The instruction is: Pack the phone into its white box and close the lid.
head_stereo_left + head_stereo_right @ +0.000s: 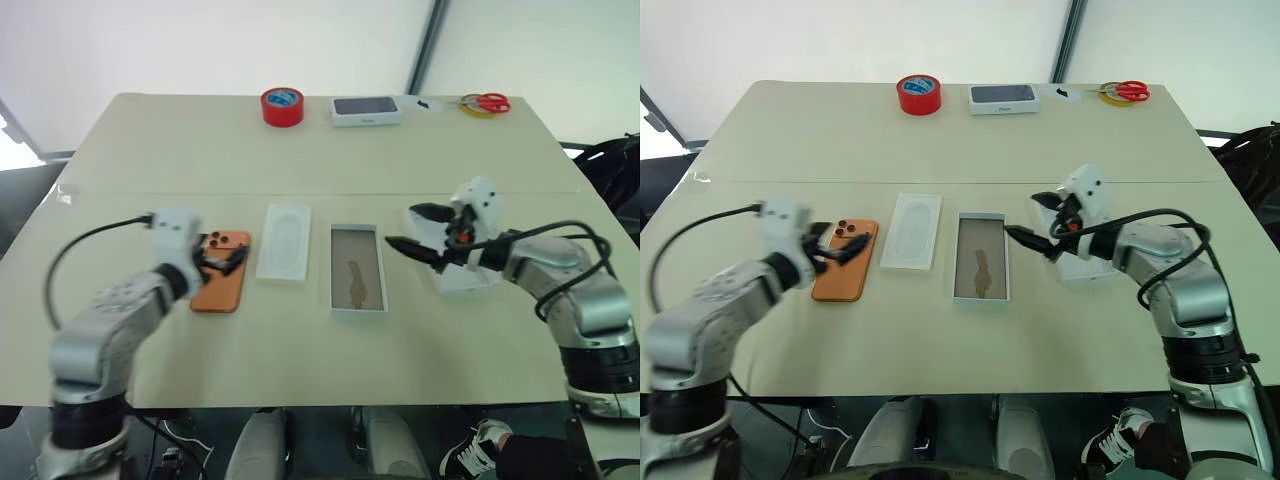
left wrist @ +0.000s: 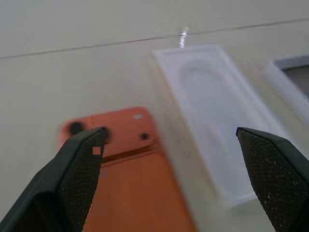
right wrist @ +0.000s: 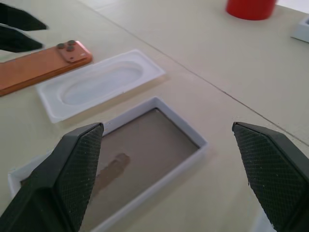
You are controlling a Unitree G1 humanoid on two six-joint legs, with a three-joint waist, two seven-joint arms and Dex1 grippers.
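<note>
Left gripper (image 1: 222,262): nearest the camera on the robot's left, its two black fingers spread wide and holding nothing; it hangs over the camera end of the phone.
Right gripper (image 1: 417,230): on the robot's right, fingers also spread wide and empty, pointing toward the white box from just beside it.
Phone (image 1: 221,280): orange, lying flat with its back up on the table (image 1: 300,150); the camera block with three dark lenses sits at the far end.
Insert (image 1: 284,243): flat white piece with an oval recess, lying just beside the phone, between the phone and the white box.
White box (image 1: 357,272): open shallow tray with a brownish floor, near the middle of the table and apart from the insert; nothing lies inside it.
Lid (image 1: 470,277): a white piece lying under the right gripper's wrist, mostly hidden by it.
Far edge: a red tape roll (image 1: 283,106), a white box with a dark top (image 1: 366,110) and red-handled scissors (image 1: 486,103), all well apart from the packing items.
</note>
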